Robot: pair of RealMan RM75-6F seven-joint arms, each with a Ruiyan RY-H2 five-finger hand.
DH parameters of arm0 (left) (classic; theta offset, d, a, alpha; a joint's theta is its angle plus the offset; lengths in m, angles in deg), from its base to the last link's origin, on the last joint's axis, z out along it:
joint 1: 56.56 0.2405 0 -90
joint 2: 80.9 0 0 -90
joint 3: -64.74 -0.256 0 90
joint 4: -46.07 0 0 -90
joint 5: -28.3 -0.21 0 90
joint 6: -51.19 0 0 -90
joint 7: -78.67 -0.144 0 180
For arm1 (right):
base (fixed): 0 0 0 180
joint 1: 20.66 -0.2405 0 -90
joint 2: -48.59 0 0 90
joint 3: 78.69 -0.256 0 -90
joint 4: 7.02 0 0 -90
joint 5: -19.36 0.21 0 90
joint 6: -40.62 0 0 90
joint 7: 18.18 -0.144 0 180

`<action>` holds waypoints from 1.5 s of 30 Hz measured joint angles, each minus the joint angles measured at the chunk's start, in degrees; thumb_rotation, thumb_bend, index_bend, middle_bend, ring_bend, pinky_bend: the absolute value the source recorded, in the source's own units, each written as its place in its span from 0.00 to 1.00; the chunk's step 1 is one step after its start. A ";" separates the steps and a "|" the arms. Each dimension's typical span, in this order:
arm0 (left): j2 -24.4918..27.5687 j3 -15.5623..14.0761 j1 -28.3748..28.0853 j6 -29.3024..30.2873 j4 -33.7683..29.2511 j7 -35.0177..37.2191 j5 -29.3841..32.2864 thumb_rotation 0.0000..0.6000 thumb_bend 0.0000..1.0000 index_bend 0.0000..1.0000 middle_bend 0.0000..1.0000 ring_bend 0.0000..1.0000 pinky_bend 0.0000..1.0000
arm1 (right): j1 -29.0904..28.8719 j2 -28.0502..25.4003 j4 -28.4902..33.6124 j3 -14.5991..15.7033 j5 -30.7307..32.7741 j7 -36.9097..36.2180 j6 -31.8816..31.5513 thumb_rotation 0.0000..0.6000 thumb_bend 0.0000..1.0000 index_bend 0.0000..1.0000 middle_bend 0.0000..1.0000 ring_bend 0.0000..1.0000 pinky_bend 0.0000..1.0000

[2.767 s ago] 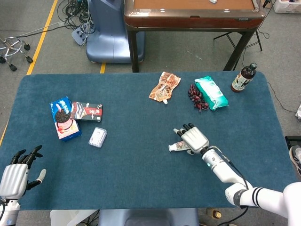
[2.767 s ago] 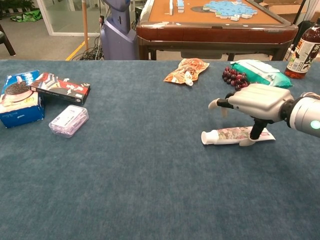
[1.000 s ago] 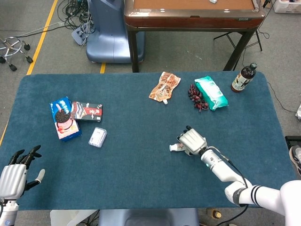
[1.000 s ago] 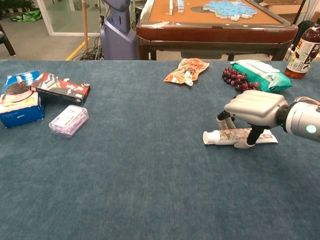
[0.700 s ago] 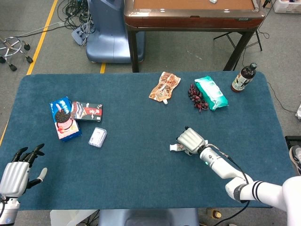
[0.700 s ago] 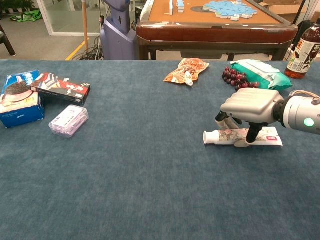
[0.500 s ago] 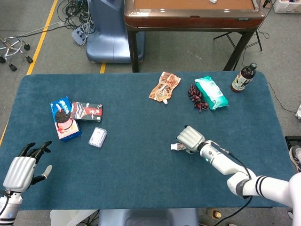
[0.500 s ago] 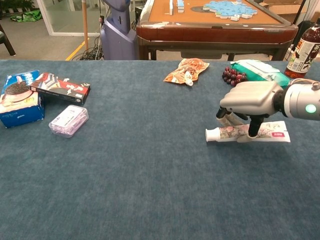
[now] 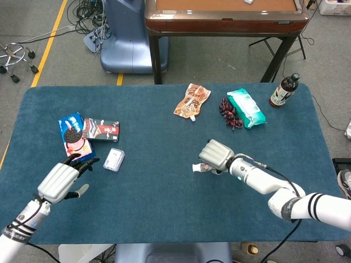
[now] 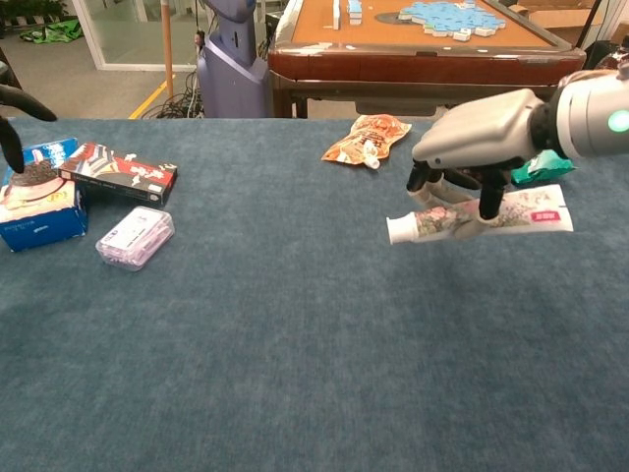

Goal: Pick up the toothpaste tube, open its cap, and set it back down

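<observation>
Toothpaste tube (image 10: 479, 221): gripped in my right hand (image 10: 474, 128), lying level in the air above the blue table (image 10: 295, 334), white cap (image 10: 397, 230) pointing toward the cookie box (image 9: 74, 137). My left hand (image 9: 59, 179): fingers apart, holding nothing, hovering just beside the cookie box and near the clear plastic case (image 9: 113, 159). Grapes (image 9: 228, 113): well beyond the tube.
</observation>
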 measured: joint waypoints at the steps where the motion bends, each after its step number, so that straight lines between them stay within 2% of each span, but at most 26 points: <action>1: 0.01 0.17 -1.19 -1.27 0.05 0.30 -0.25 1.00 0.31 0.12 0.42 0.38 0.11 | -0.53 -0.56 0.34 -0.22 0.04 -0.04 0.31 1.00 0.99 0.83 0.73 0.64 0.32; 8: -0.83 1.37 -10.30 -10.82 0.60 1.18 -1.85 1.00 0.31 0.10 0.47 0.44 0.11 | -4.25 -2.20 1.73 -1.56 2.70 0.59 1.81 1.00 0.99 0.83 0.73 0.64 0.32; 15: -3.41 2.97 -17.99 -18.07 0.76 0.73 -1.06 1.00 0.31 0.09 0.48 0.45 0.11 | -6.88 0.49 0.71 -1.93 5.48 1.22 1.64 1.00 0.99 0.83 0.73 0.65 0.32; 21: -4.90 3.73 -22.04 -22.42 0.40 -2.80 1.09 1.00 0.31 0.07 0.51 0.47 0.11 | -8.78 1.72 0.33 -1.96 6.87 1.80 0.93 1.00 0.99 0.84 0.74 0.65 0.32; 36: -9.51 4.48 -29.12 -28.56 0.74 -16.71 11.13 1.00 0.31 0.04 0.53 0.48 0.11 | -10.98 2.28 1.65 -0.47 8.97 2.28 -0.45 1.00 0.99 0.85 0.74 0.66 0.32; 45: -11.67 3.42 -30.83 -27.98 1.98 -19.13 14.29 1.00 0.31 0.04 0.53 0.48 0.11 | -11.97 2.35 1.84 0.27 9.59 1.87 -0.67 1.00 0.99 0.85 0.74 0.66 0.32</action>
